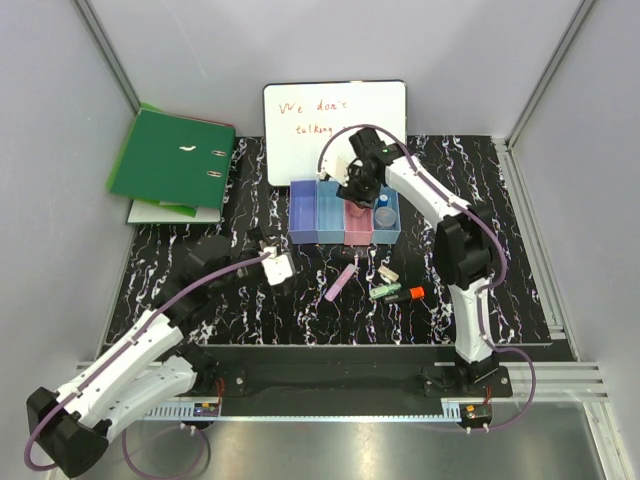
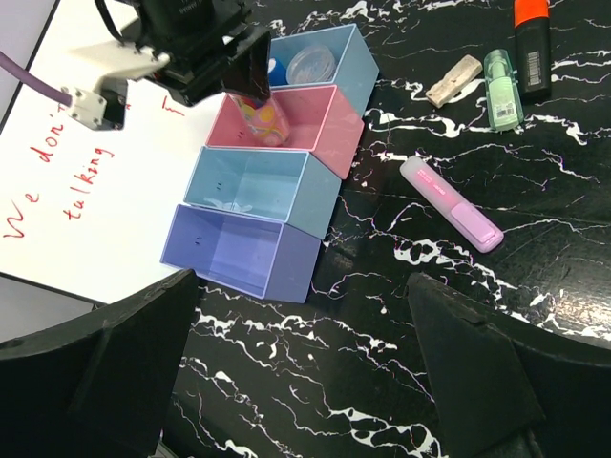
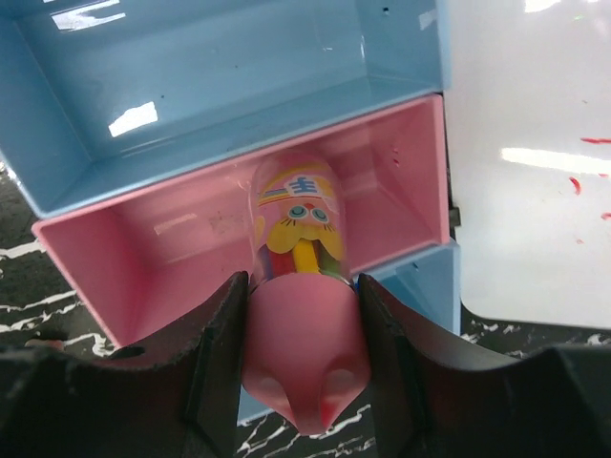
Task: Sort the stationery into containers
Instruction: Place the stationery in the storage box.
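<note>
The four joined bins [image 1: 303,212] stand in front of the whiteboard: purple-blue, light blue, pink [image 1: 358,226], light blue. My right gripper [image 1: 357,190] is shut on the pink highlighter [image 3: 304,353], a pink-capped piece with a cartoon-printed body, held tip-down in the pink bin [image 3: 391,181]. The far light blue bin [image 2: 351,59] holds the blue-capped bottle [image 2: 275,69] and the round blue piece [image 2: 310,64]. The lilac marker [image 1: 341,282], green highlighter [image 1: 385,291] and orange highlighter [image 1: 412,293] lie on the table. My left gripper [image 1: 275,262] is open and empty, left of them.
A small beige eraser-like piece [image 1: 388,273] lies near the highlighters. The whiteboard [image 1: 335,125] with red writing leans behind the bins. A green ring binder [image 1: 172,158] lies at the back left. Grey walls close the table's sides.
</note>
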Controlling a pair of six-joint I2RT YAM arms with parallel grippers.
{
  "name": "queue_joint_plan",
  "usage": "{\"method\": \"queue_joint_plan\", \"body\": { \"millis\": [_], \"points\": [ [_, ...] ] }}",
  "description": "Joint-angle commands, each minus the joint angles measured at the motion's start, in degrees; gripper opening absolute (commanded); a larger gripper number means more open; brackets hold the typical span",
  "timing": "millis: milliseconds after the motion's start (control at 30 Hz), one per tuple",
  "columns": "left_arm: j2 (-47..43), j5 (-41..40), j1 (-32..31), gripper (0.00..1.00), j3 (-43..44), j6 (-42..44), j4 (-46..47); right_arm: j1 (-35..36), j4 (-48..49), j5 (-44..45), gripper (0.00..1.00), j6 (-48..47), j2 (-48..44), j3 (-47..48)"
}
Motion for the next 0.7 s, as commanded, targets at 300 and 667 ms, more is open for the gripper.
{"method": "queue_joint_plan", "body": {
  "millis": [300, 667],
  "points": [
    [0.2, 1.0, 1.1, 0.99, -2.1, -1.0, 4.4, 0.0, -0.4, -1.6, 0.3, -1.5, 7.8, 12.2],
    [0.6, 1.9, 1.4, 0.99, -2.2, -2.1, 5.2, 0.0, -0.6, 0.4, 0.72, -1.4, 8.8, 14.8]
  ]
}}
